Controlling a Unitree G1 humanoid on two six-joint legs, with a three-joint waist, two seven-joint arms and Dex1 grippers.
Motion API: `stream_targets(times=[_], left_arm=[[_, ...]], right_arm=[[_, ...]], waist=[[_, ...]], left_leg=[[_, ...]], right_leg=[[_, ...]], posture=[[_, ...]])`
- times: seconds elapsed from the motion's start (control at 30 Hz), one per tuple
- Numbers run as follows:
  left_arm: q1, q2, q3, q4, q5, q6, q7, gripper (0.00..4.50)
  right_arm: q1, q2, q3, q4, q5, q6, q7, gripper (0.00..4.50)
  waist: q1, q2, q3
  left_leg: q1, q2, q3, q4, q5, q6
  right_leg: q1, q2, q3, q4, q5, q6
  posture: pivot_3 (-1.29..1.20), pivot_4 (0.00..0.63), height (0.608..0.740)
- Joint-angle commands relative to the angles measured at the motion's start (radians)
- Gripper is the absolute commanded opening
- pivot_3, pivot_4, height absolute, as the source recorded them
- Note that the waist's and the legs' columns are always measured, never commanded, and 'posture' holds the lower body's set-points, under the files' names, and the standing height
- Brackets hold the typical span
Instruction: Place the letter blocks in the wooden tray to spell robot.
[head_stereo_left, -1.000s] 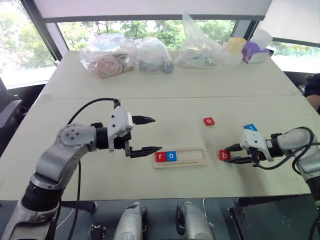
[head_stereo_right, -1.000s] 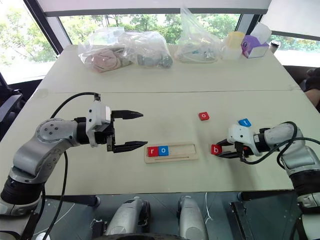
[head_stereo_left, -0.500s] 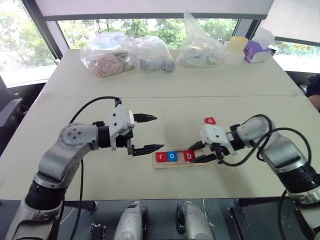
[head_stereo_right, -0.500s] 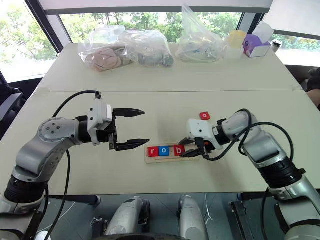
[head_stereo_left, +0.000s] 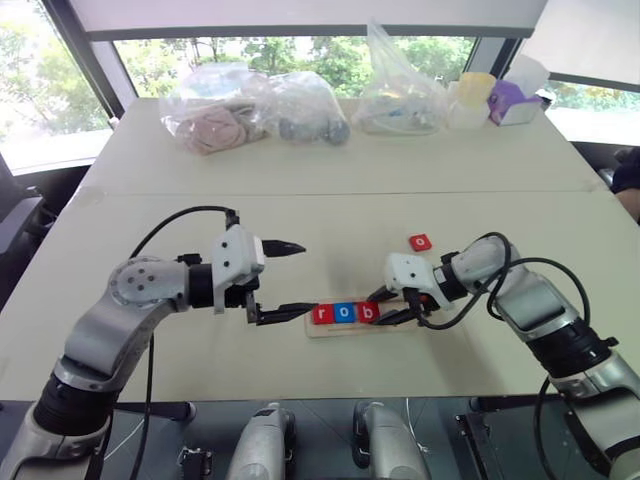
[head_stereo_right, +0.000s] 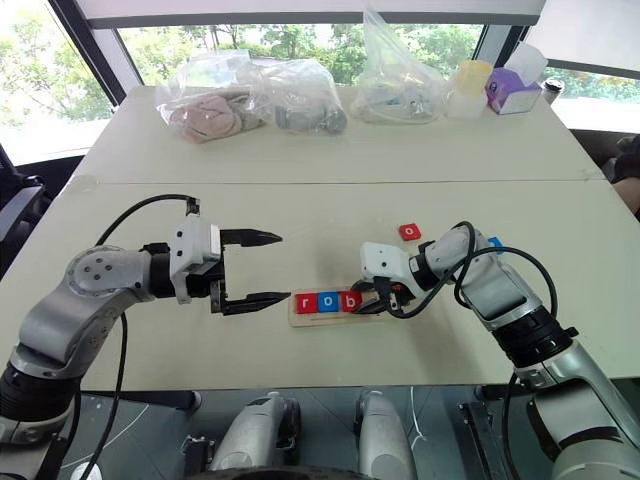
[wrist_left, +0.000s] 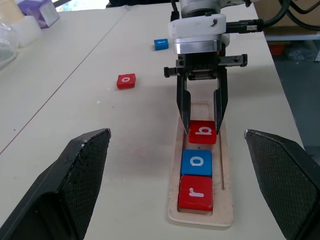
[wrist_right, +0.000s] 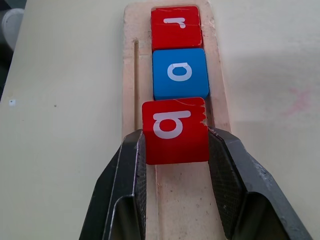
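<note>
I have the right gripper (wrist_left: 201, 122) clamped on the red b block (wrist_right: 175, 131), one finger on each side edge, and I am holding it over the third slot of the wooden tray (wrist_left: 225, 165). In the right wrist view its leading edge sits just against the blue o block (wrist_right: 180, 73), which lies right behind the red r block (wrist_right: 175, 23) at the tray's end. Whether the b is fully seated between the rims or a touch raised, I cannot tell. Gripping by the sides makes sense to me: it leaves the bottom face free to drop in and keeps the fingers straddling the narrow frame rather than fouling the neighbours.

My left gripper (head_stereo_left: 283, 280) hangs with its fingers spread wide and nothing between them, just beside the r end of the tray. I judge it is parked there to steady the tray if the push slides it (though it is not touching yet).

Two tiles wait on the table (head_stereo_left: 300, 160) beyond the tray: a red o block (wrist_left: 126, 80) near, and a blue block (wrist_left: 161, 44) farther out, its letter too small to read.
</note>
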Motion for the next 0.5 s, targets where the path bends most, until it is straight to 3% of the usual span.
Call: stream_targets(times=[0.03,0.5], left_arm=[[0.004,0.006,0.014,-0.032,-0.003,-0.019,0.003,4.50],[0.010,0.003,0.011,-0.027,-0.006,-0.025,0.000,4.50]], right_arm=[[-0.022,0.014,-0.005,-0.007,-0.006,-0.013,-0.005,1.14],[-0.034,0.044,0.003,0.013,-0.035,-0.024,-0.008,1.14]], waist=[[0.000,0.000,0.000],[0.000,0.000,0.000]], left_leg=[[0.000,0.000,0.000,0.000,0.000,0.000],[0.000,0.000,0.001,0.000,0.000,0.000]], right_leg=[[0.000,0.000,0.000,0.000,0.000,0.000],[0.000,0.000,0.000,0.000,0.000,0.000]], posture=[[0.00,0.150,0.740],[0.00,0.150,0.740]])
